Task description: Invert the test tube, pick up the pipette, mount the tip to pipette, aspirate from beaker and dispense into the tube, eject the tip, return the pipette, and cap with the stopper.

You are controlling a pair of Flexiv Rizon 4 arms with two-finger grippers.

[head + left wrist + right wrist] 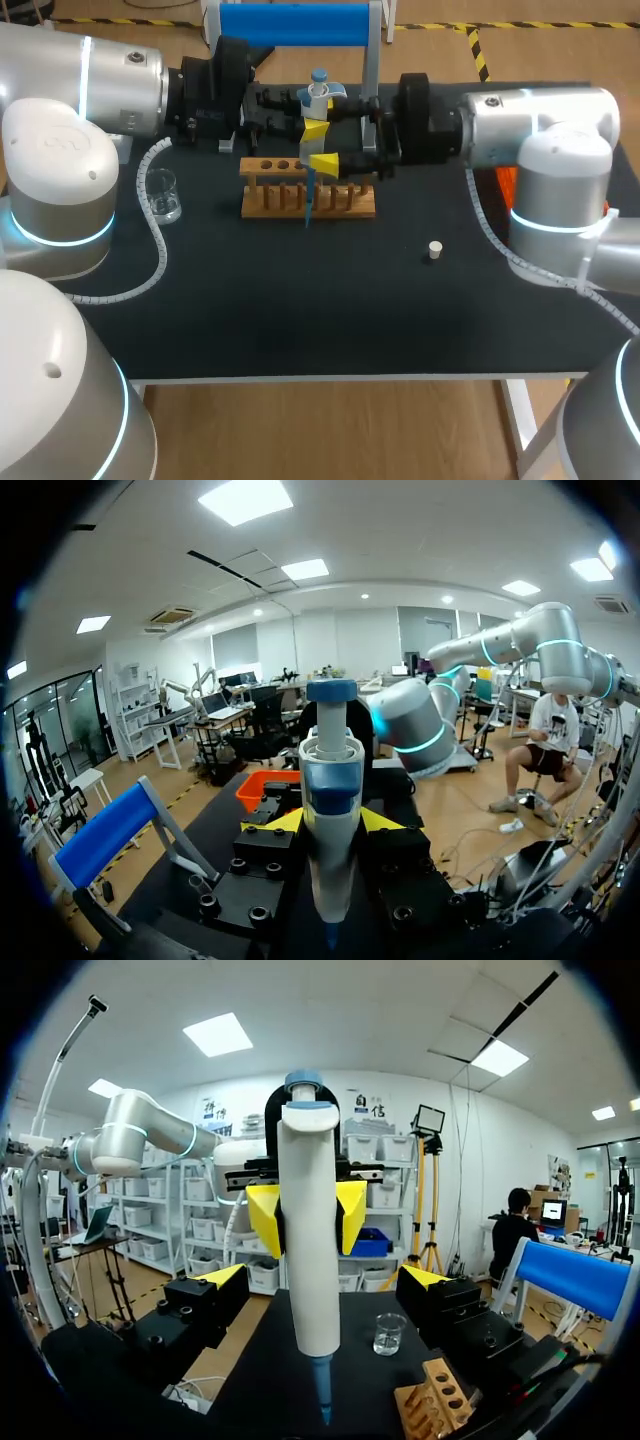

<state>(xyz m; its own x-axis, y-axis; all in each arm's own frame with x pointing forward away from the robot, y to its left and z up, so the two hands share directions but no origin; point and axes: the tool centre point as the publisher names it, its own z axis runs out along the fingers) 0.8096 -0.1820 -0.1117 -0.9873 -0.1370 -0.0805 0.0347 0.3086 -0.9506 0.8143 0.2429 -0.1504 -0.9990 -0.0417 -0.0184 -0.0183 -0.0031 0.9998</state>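
Shows the pipette upright above the middle of the table, plunger uppermost. Fitted with a blue tip that hangs close by the wooden rack.

Clenched on the pipette's upper body from two sides: left tool, presumably to keep the barrel vertical and the tip pointing down. Set lower around the barrel, fingers spread and clear of it on both sides: right tool, released, probably placed to take over the pipette or to steady it.

Note the beaker standing well apart on the left tool's side. Note also the small stopper lying alone on the right tool's side, likely kept within reach for capping at the end.

No test tube made out with certainty in the rack.

Judged step: tip mounted, aspiration or dispensing pending. Impossible to tell whether the blue tip already holds liquid.
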